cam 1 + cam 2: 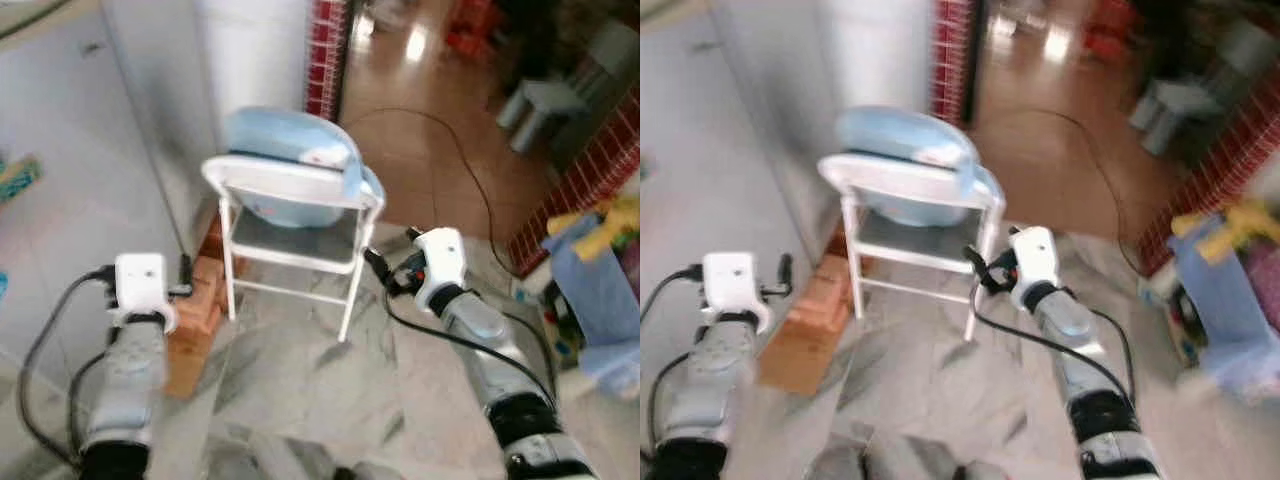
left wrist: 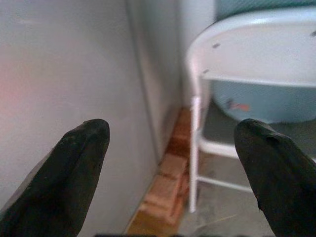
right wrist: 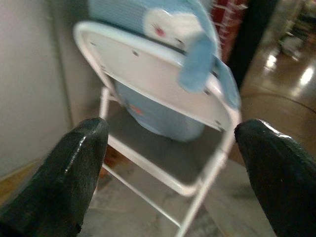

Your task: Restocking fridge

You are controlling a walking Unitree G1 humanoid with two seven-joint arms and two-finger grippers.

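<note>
Approach step: both arms are raised before a white chair [image 1: 300, 215] carrying a light-blue bag [image 1: 290, 150]. The left gripper [image 2: 173, 163] and right gripper [image 3: 173, 163] are wide open and empty. The grey panel [image 1: 70, 200] beside is perhaps the fridge. Next: turn toward the fridge.

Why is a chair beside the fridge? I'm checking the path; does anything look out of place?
Yes: a white metal folding chair stands beside the grey fridge, with a light blue soft bag on its seat. A black cable trails across the floor behind.
</note>
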